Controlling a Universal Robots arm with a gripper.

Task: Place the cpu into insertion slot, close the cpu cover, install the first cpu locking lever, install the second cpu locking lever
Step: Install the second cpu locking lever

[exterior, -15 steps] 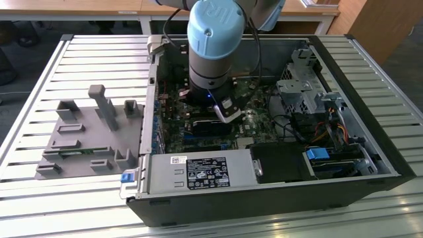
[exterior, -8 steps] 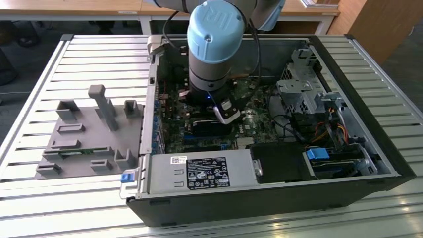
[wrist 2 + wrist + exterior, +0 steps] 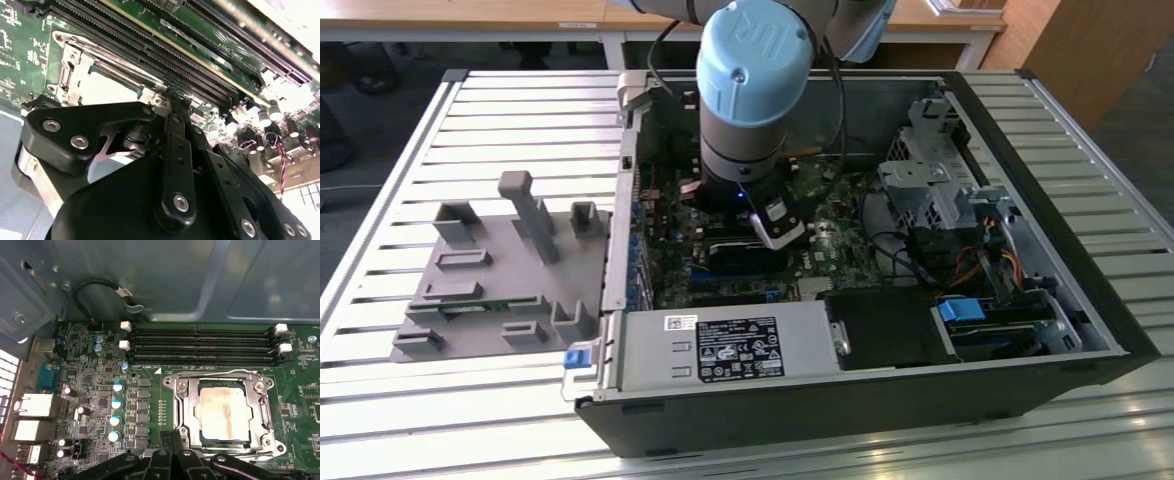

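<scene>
**CPU seated under its cover, gripper closed at the socket's edge**

In the exterior view the arm point(image 3: 744, 100) reached straight down into an open black computer case point(image 3: 1067, 300) that lay on a slatted metal table point(image 3: 400, 150). A grey plastic fixture tray point(image 3: 494, 270) sat on the table at about nine o'clock from the case. The gripper point(image 3: 750, 232) hovered low over the green motherboard point(image 3: 854, 190), near the middle of the case.

In the first wrist view the cpu point(image 3: 223, 412), with its dull, stained metal top, lay flat inside the insertion slot point(image 3: 196, 412). The cpu cover point(image 3: 182, 407) was down around it, the chip showing through the large square window. Thin wire levers ran along the frame's edges; whether they were latched could not be told. The long black memory slots point(image 3: 200, 345) lay at twelve o'clock from the socket, and a row of blue-topped capacitors point(image 3: 116, 412) stood at nine o'clock from it.

The gripper point(image 3: 173, 436) sat at roughly seven o'clock from the chip, at the rim of the cover. Its two fingers point(image 3: 167, 440) were pressed together with nothing visible between them. In the second wrist view the fingertips point(image 3: 176, 98) met just beside the corner of the cover point(image 3: 75, 65), low over the board; contact could not be told.
</scene>
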